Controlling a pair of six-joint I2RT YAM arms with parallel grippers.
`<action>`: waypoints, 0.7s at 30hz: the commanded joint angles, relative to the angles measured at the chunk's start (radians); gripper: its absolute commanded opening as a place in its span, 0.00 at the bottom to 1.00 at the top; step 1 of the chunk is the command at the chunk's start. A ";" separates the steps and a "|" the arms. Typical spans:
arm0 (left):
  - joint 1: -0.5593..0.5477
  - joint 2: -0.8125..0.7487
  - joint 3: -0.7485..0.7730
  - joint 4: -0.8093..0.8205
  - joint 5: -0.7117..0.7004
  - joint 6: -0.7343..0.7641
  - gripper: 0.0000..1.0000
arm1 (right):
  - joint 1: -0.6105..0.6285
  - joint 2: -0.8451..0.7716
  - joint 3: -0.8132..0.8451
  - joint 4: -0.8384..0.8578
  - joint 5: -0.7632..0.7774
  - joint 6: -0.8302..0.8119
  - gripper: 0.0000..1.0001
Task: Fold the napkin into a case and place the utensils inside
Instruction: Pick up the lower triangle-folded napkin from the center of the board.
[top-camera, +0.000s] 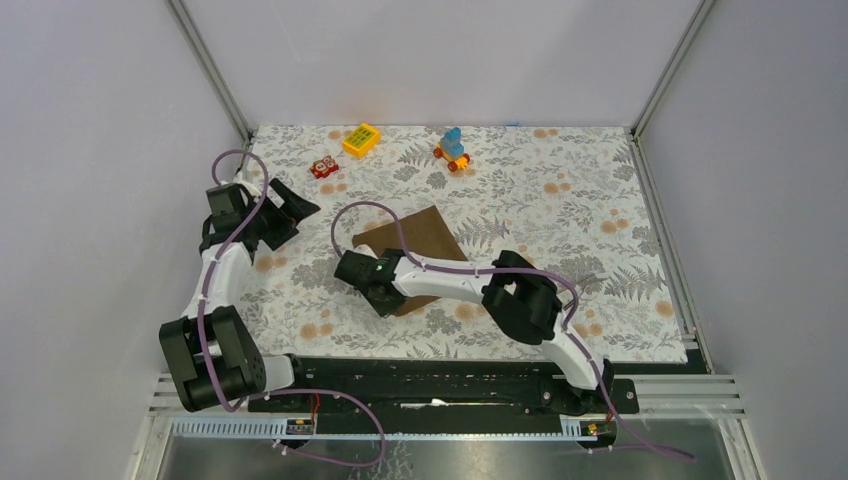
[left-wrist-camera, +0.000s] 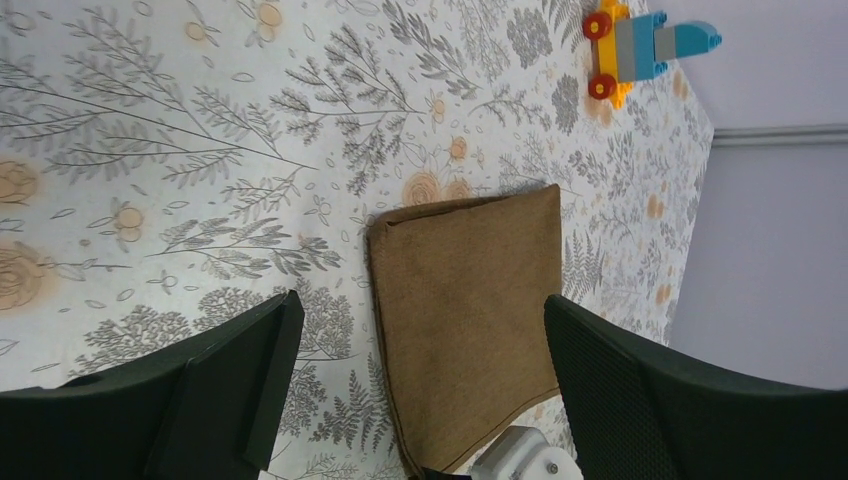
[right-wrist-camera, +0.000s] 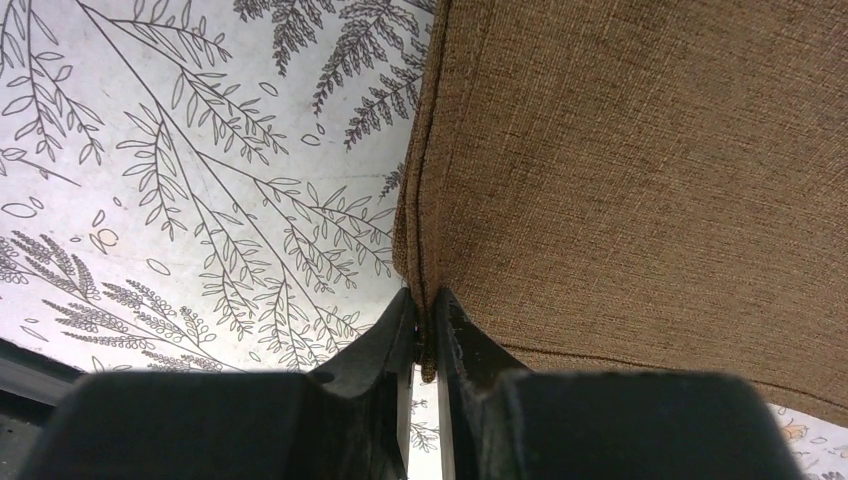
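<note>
Right jaws: pressed nearly together, pinching the doubled edge of the napkin (right-wrist-camera: 640, 180) at its 7 o'clock corner in the top view; probably gripped there so that corner can be lifted and carried over for the next fold.
Napkin: plain brown cloth (top-camera: 420, 232) lying flat near the middle of the tabletop, already doubled into a rectangle (left-wrist-camera: 470, 310), layered hem showing along one side; not yet a narrow case by the look of it.
Left jaws: spread wide, nothing between them, hovering above the cloth cover at roughly 9 o'clock of the napkin and pointed toward it; still moving, ready to pin or take the opposite edge.
Floral tablecloth (top-camera: 570, 200): grey leaf print covering the tabletop, bare around the napkin.
Toys: yellow block (top-camera: 361, 139) and red toy (top-camera: 323, 167) around 11 o'clock, toy car (top-camera: 452, 148) at 12 o'clock, all well apart from the fold.
Utensils: not visible in any view.
Risk: thin pinch on a soft hem, likely to slip or drag the lower layer.
</note>
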 joint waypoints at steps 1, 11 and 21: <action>-0.030 0.044 -0.013 0.059 0.056 0.005 0.96 | -0.018 -0.115 -0.087 0.150 0.024 0.004 0.00; -0.106 0.116 -0.044 0.112 0.127 -0.036 0.94 | -0.073 -0.258 -0.254 0.287 -0.096 0.070 0.00; -0.159 0.253 -0.130 0.292 0.251 -0.177 0.73 | -0.134 -0.373 -0.359 0.371 -0.187 0.118 0.00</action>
